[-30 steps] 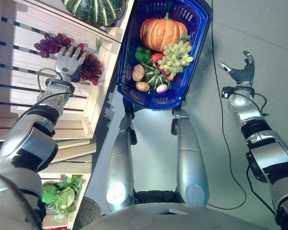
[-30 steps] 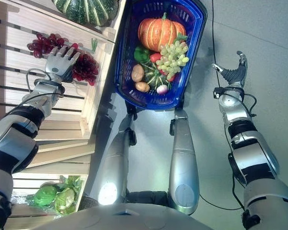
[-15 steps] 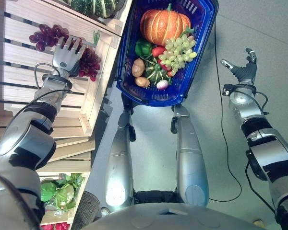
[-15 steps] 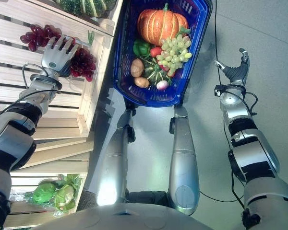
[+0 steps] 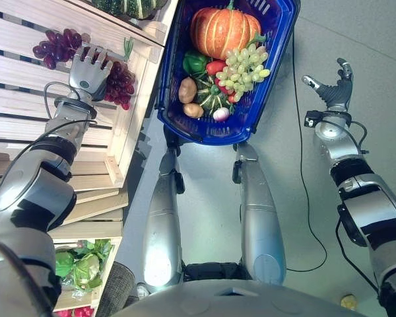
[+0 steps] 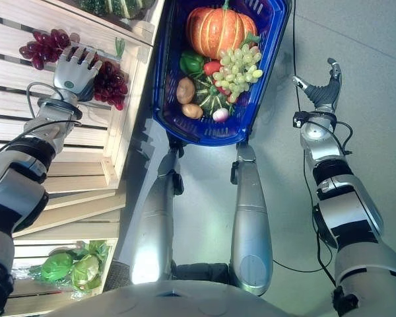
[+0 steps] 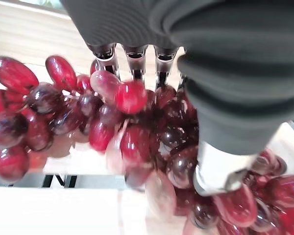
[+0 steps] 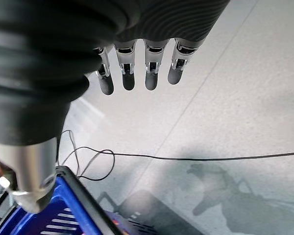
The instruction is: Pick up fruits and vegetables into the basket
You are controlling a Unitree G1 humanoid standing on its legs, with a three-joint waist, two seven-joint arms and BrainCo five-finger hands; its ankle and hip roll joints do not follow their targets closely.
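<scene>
- Our left hand (image 5: 87, 69) has crept further onto the red grapes (image 7: 137, 142) on the wooden shelf (image 5: 26, 125), fingers spread over them, not yet closed.
- Our right hand (image 5: 333, 89) stays open, empty; the basket (image 5: 270, 79) waits.

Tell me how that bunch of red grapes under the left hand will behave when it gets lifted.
The red grapes are many separate glossy berries, so the bunch will probably sag and swing rather than lift stiffly. Their smooth skins look slippery, so the left hand, whose fingers reach into the cluster, may lose some. Part of the bunch spreads sideways across the wooden crate, so it may trail.
</scene>
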